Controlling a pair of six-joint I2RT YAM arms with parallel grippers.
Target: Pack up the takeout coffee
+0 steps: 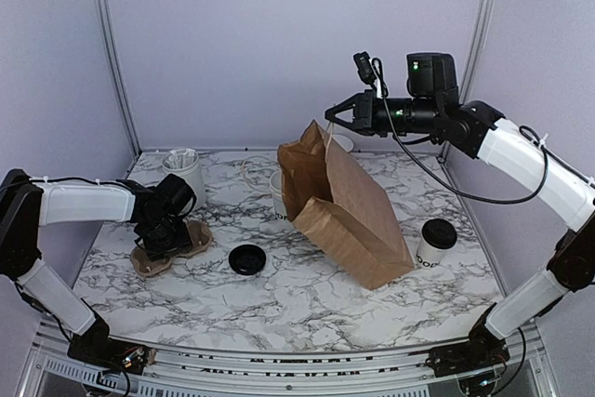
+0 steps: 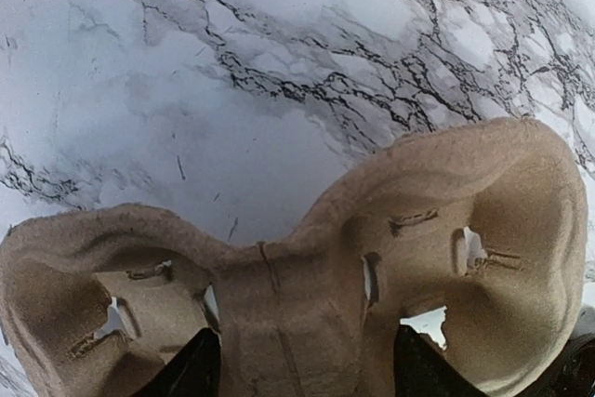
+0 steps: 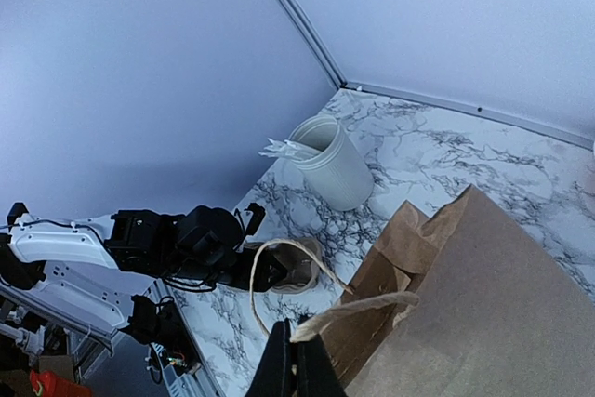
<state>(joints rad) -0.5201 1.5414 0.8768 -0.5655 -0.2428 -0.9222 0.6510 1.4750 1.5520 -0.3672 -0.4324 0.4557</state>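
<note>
The takeout coffee (image 1: 435,244), a white cup with a black lid and black lettering, stands upright at the right, beside the brown paper bag (image 1: 349,202). The bag leans over with its mouth raised toward the back left. My right gripper (image 1: 328,118) is shut on one of the bag's paper handles (image 3: 363,308) and holds it up above the bag (image 3: 474,304). My left gripper (image 1: 164,233) is open, low over a brown pulp cup carrier (image 1: 177,246). Its fingers (image 2: 193,367) straddle the carrier's middle (image 2: 297,304).
A loose black lid (image 1: 247,259) lies left of the bag. A lidless white cup stack (image 1: 277,194) stands behind the bag's left edge. A white ribbed container (image 1: 183,174) with stirrers stands at the back left, also in the right wrist view (image 3: 335,165). Walls close the back and sides.
</note>
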